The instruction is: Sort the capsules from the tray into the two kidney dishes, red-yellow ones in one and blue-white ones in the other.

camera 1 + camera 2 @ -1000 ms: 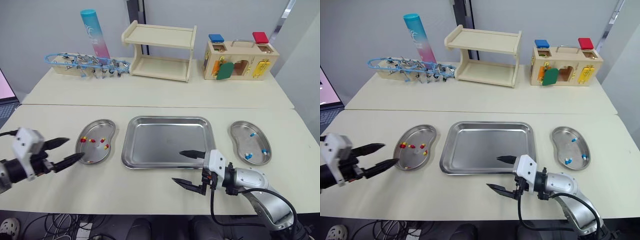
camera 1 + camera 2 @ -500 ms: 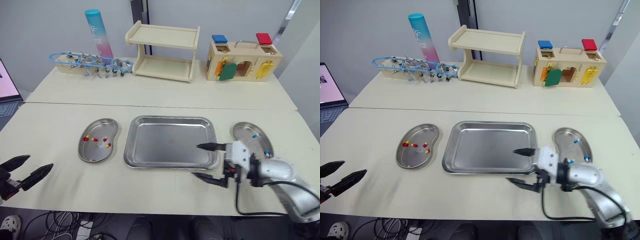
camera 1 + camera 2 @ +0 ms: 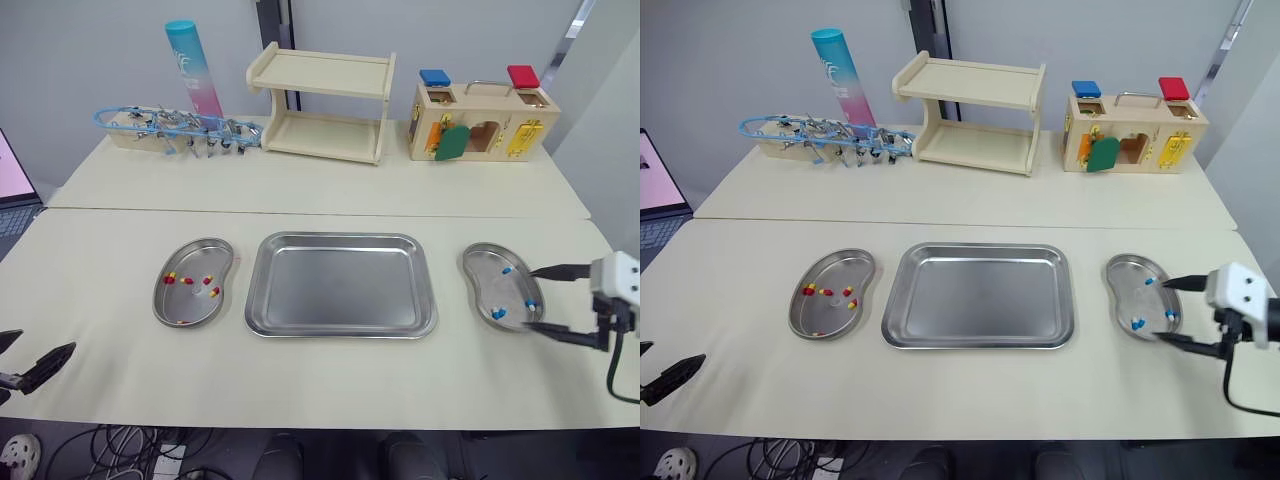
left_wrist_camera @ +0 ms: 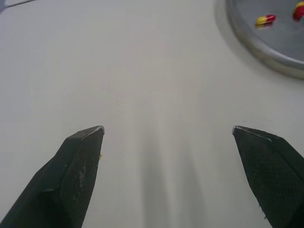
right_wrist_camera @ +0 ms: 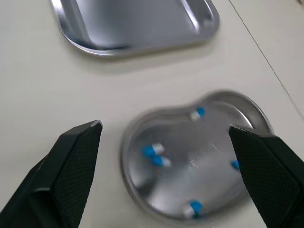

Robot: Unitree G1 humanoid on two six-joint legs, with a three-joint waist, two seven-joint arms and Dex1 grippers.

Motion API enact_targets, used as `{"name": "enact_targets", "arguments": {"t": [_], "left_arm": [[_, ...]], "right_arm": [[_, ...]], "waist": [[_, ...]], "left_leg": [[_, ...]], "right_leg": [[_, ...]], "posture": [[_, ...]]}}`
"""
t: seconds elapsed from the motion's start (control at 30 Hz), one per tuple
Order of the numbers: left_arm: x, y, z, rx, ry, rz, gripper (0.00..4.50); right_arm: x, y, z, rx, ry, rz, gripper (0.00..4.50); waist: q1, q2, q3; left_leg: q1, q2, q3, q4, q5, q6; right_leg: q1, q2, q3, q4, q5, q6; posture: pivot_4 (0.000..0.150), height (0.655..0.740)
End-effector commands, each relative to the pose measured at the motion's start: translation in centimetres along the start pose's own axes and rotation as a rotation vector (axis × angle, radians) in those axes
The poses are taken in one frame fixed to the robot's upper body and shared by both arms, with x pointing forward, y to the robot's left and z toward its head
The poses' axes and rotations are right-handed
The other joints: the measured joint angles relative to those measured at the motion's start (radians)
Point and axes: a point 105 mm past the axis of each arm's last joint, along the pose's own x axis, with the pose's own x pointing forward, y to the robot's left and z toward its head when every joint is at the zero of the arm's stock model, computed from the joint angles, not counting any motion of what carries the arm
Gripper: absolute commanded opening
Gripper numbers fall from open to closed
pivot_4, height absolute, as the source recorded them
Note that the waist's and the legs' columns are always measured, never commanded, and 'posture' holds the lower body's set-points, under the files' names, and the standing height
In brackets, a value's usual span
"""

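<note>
Your sorting looks finished, or all but: judging from how things lie, nothing is left to pick. At the far left, your left gripper (image 4: pixel 167 129) hangs over bare table (image 3: pixel 100 250) with its fingers spread wide and nothing between them, near the left dish (image 3: pixel 180 302), which holds a handful of red-yellow capsules (image 3: pixel 170 278). The tray (image 3: pixel 340 285) in the middle lies empty, with no capsule on its floor. The right dish (image 3: pixel 490 285) holds several blue-white capsules (image 3: pixel 507 269). Your right gripper (image 3: pixel 528 298) sits at that dish's outer edge, fingers wide apart and carrying nothing. As I judge it, you need only check for strays.
</note>
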Motion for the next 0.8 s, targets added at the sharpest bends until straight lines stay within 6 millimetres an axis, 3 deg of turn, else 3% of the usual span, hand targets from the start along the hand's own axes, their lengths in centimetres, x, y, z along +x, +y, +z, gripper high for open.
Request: {"name": "enact_targets", "arguments": {"t": [0.03,0.2,0.8], "left_arm": [[0.2,0.4,0.8,0.080,0.006,0.021,4.49],[0.3,0.3,0.7,0.067,0.018,0.013,4.49],[1.0,-1.1,1.5,0.049,0.013,-0.039,4.49]], "right_arm": [[-1.1,-0.8,-1.5,-0.038,0.065,-0.009,4.50],[-1.8,-1.6,-2.7,-0.046,0.103,-0.032,4.50],[-1.6,-1.9,-3.3,-0.046,0.109,-0.033,4.50]], "waist": [[-0.001,0.000,0.000],[-0.007,0.003,0.002],[-0.019,0.004,0.002]], "left_leg": [[0.000,0.000,0.000,0.000,0.000,0.000],[0.000,0.000,0.001,0.000,0.000,0.000],[0.000,0.000,0.001,0.000,0.000,0.000]], "right_leg": [[0.000,0.000,0.000,0.000,0.000,0.000],[0.000,0.000,0.001,0.000,0.000,0.000],[0.000,0.000,0.001,0.001,0.000,0.000]], "posture": [[0.150,0.7400],[0.150,0.7400],[0.150,0.7400]]}}
